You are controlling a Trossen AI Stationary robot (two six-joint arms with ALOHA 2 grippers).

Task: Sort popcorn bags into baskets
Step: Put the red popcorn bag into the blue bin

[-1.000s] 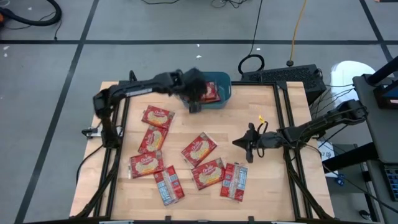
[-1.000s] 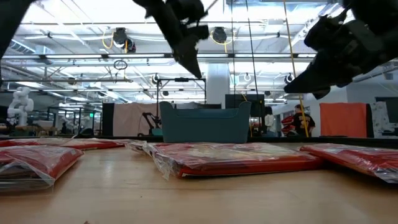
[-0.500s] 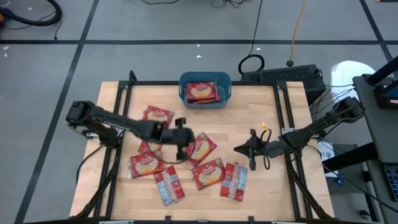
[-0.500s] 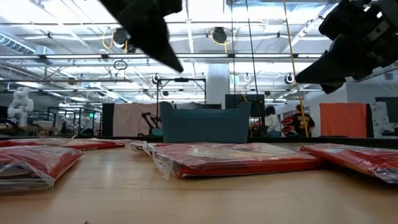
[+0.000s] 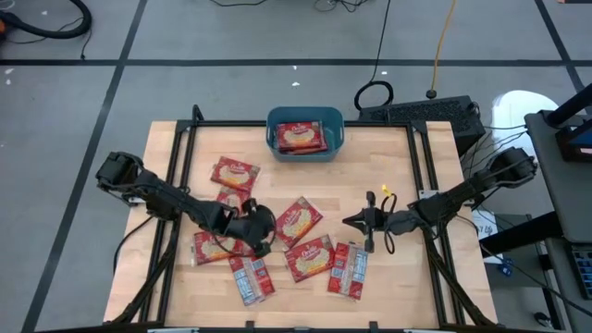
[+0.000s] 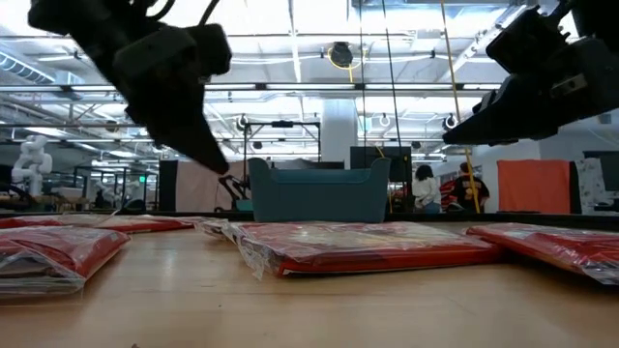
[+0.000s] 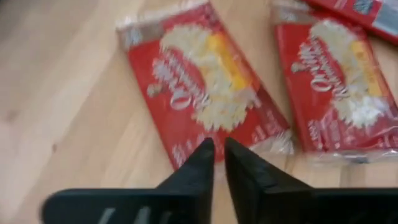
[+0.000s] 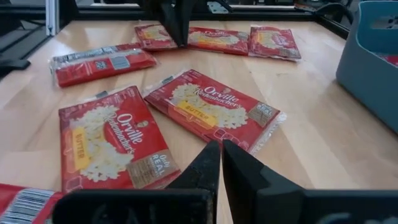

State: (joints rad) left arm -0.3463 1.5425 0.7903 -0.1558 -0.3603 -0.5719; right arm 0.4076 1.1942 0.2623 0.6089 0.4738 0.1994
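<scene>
Several red popcorn bags lie flat on the wooden table, among them one in the middle (image 5: 298, 220) and one nearer (image 5: 310, 257); two show their barcode backs (image 5: 250, 277) (image 5: 349, 268). The teal basket (image 5: 335, 139) stands at the far edge with at least two bags lying in it. My left gripper (image 5: 266, 233) (image 7: 217, 152) hovers slightly open above the near end of the middle bag (image 7: 205, 93), clear of the table in the low view (image 6: 208, 159). My right gripper (image 5: 348, 222) (image 8: 219, 155) hangs shut right of the bags, facing them.
More bags lie toward the left (image 5: 236, 173) (image 5: 217, 245). Black rails (image 5: 421, 176) frame the table's sides. Bare wood shows between the basket and the bags and on the right half (image 5: 388, 157). In the right wrist view the basket wall (image 8: 373, 56) stands off to one side.
My left gripper has swung from above the basket at the far edge toward the near side and come down over the bags in the middle of the table. The bags in the basket now show uncovered. My right gripper has stayed near its place.
</scene>
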